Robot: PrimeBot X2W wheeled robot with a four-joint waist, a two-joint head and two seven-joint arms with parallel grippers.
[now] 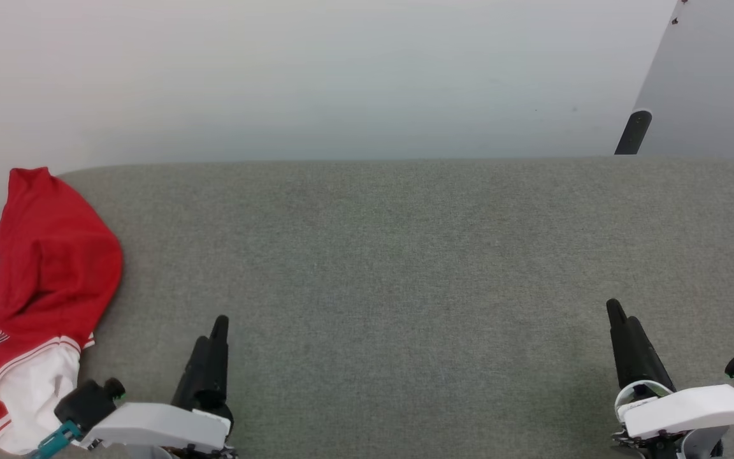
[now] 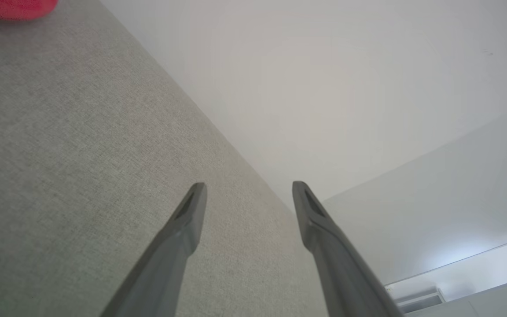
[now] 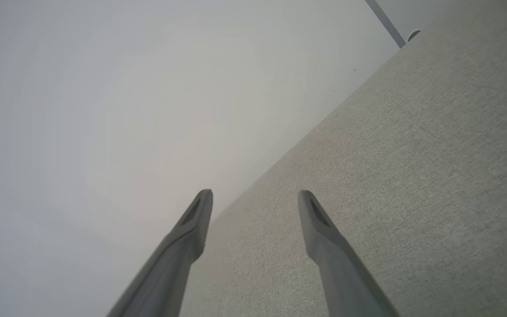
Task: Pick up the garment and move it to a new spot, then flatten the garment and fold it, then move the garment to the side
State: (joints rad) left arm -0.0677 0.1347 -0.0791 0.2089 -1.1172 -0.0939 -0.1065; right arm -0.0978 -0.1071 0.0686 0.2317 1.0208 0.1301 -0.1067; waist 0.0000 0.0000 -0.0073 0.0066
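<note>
Fingers of the left gripper (image 2: 249,187) and the right gripper (image 1: 618,319) are spread and empty, held over the near edge of the grey table (image 1: 392,255). The garment (image 1: 48,280) is bunched at the table's left edge — partly draped over it. For the pickup, judged the step in hand, the heap is best taken at a raised fold — deep enough that several layers are caught.

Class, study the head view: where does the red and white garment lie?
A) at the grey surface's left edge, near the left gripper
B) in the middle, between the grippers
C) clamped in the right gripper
A: the garment lies bunched at the left edge of the grey surface, beside the open left gripper.
</note>
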